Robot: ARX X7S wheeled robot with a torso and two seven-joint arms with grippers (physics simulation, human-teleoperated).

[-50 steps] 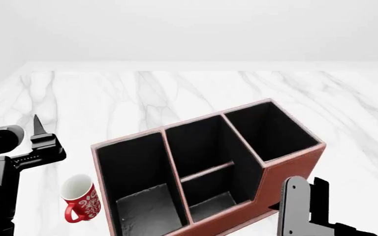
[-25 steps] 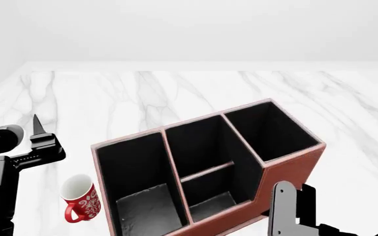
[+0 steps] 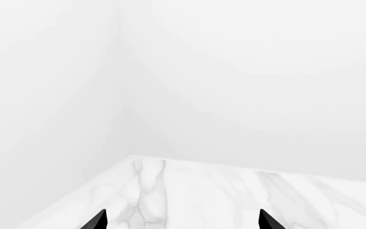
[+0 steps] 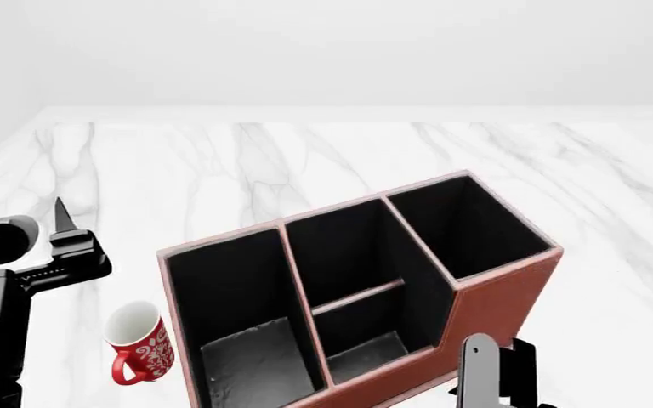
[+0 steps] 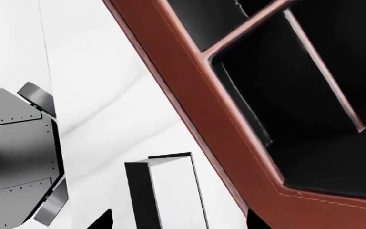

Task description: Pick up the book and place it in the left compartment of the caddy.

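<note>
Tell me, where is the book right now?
The book shows only in the right wrist view, standing on the marble table just outside the caddy, beside its reddish-brown outer wall, between the right gripper's open fingertips.

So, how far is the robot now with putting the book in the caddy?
Nothing is placed yet: the left compartment of the caddy holds no book. The book stands on the table just outside the caddy wall, between the right gripper fingertips, not grasped. Grasping, lifting and placing remain. The left gripper is open, away.

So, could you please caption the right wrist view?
Open right gripper above the upright book beside the caddy.
</note>
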